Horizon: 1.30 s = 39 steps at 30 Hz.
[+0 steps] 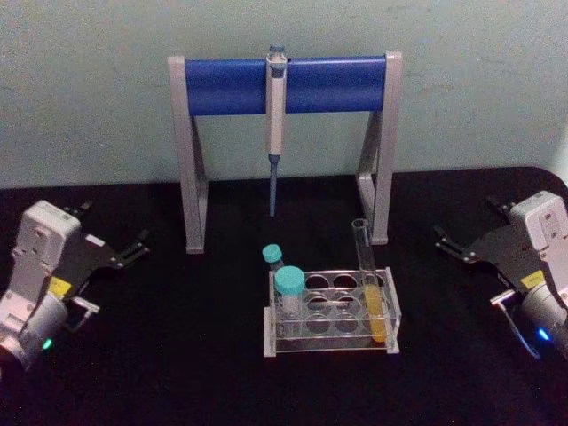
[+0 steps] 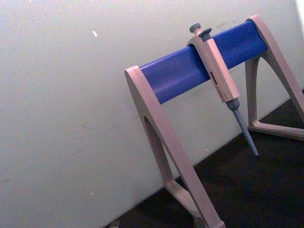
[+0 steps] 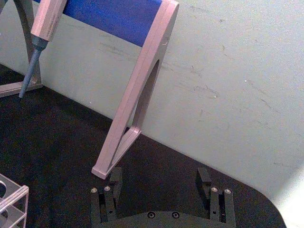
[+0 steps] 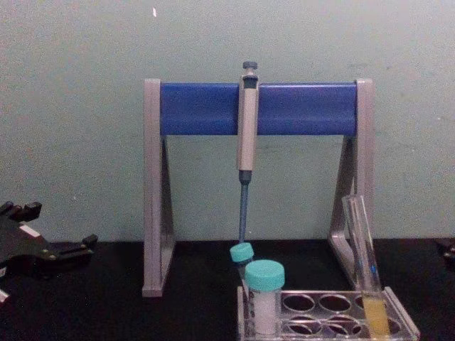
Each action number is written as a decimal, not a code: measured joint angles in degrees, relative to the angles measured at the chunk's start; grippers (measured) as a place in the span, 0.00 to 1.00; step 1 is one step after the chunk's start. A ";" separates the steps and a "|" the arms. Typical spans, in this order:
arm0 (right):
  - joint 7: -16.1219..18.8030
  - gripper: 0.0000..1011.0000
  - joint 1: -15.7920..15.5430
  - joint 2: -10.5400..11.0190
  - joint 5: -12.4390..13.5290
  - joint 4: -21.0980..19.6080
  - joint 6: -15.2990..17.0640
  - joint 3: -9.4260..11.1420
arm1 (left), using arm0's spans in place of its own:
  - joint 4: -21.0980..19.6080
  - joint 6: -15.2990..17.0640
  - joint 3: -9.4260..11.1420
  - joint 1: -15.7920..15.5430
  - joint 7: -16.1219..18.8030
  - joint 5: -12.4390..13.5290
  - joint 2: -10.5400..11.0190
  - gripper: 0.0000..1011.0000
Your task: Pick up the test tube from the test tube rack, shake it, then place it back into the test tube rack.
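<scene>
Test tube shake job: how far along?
Done: nothing visible. The test tube stands in the test tube rack, right front hole, ungripped. In hand: nothing; left pincer and right pincer sit open, well off to either side of it. Left: grasp, lift, shake, return.

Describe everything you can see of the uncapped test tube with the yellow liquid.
The test tube is long, thin and clear, glass by its look, uncapped, with yellow-orange liquid in its lower part. It stands slightly tilted in a hole at the right end of the test tube rack, which alone touches it. The left hand and right hand sit open, well apart from it.
</scene>
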 joint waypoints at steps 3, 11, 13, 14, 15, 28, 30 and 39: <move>0.00 0.99 0.00 0.00 0.00 0.00 0.00 0.00 | 0.00 0.00 0.00 0.00 0.00 0.00 0.00 0.99; 0.00 0.99 0.00 0.00 0.00 0.00 0.00 0.00 | 0.00 0.00 0.00 0.00 0.00 0.00 0.00 0.99; 0.00 0.99 0.00 0.00 0.00 0.00 0.00 0.00 | 0.00 0.00 0.00 0.00 0.00 0.00 0.00 0.99; 0.00 0.99 0.00 0.00 0.00 0.00 0.00 0.00 | 0.00 0.00 0.00 0.00 0.00 0.00 0.00 0.99; 0.00 0.99 0.00 0.00 0.00 0.00 0.00 0.00 | 0.00 0.00 0.00 0.00 0.00 0.00 0.00 0.99; 1.70 0.99 -1.39 -0.07 -0.43 -1.23 -1.20 2.94 | 0.00 0.00 0.00 0.00 0.00 0.00 0.00 0.99; 2.69 0.99 -2.21 0.28 0.36 -2.24 -2.19 3.73 | 0.00 0.00 0.00 0.00 0.00 0.00 0.00 0.99; 7.96 0.99 -6.21 2.23 4.30 -6.96 -5.47 6.29 | 0.00 0.00 0.00 0.00 0.00 0.00 0.00 0.99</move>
